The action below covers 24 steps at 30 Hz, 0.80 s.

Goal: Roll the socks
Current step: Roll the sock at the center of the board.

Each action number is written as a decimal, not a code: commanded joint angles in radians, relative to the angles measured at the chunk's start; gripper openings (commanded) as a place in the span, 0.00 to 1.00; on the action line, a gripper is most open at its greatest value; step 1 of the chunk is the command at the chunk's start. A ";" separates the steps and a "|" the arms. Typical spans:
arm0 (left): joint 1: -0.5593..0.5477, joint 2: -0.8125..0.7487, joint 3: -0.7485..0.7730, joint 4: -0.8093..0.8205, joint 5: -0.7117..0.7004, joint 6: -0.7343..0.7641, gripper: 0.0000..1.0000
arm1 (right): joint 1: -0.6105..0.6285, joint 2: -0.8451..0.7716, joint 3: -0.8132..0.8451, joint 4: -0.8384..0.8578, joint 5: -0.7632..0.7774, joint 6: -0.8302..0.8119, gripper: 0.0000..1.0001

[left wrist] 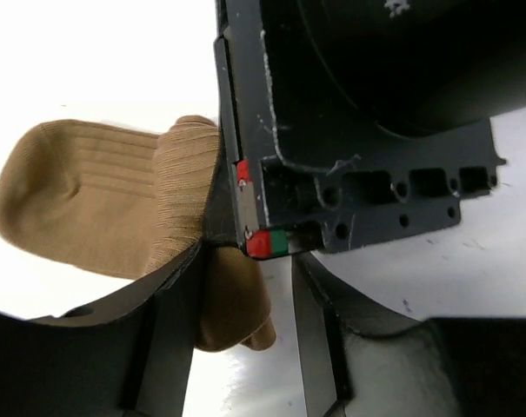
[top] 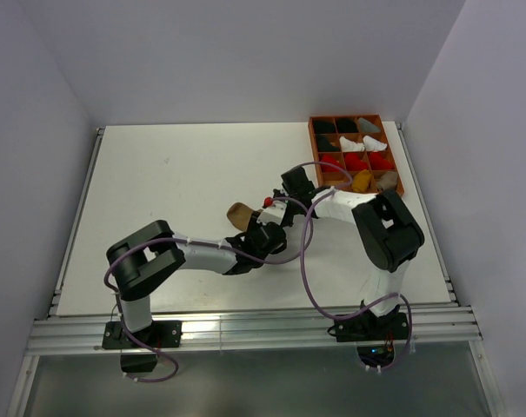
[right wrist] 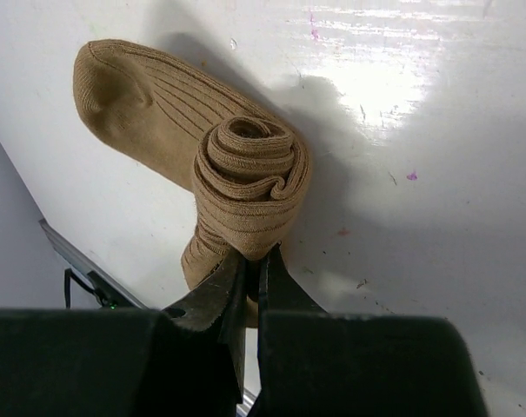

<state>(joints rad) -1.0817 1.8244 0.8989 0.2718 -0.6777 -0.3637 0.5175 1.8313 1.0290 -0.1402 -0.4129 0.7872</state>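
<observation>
The white counter (top: 158, 174) runs between plain grey walls, and both arms reach in from its near edge to meet mid-surface. The left gripper (left wrist: 245, 291) is about half open, straddling the loose end of the light brown sock (right wrist: 149, 109) without pinching it. Just beyond, the right gripper (right wrist: 256, 265) is clenched on the lower edge of the coil already wound into that sock, and the toe lies flat on the counter. Rolling looks about half done. Next, the coil probably has to be turned on toward the toe while the loose end is pinned. At the far right sits an orange tray (top: 312, 139) of finished bundles.
</observation>
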 commanded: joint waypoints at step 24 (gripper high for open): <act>0.049 -0.074 0.008 -0.252 0.052 -0.149 0.01 | -0.048 -0.062 -0.124 0.259 -0.161 0.064 0.49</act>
<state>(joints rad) -1.0740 1.7981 0.9344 0.0811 -0.7261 -0.4908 0.4900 1.8400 0.9531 0.0017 -0.5179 0.8253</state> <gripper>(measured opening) 0.041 0.431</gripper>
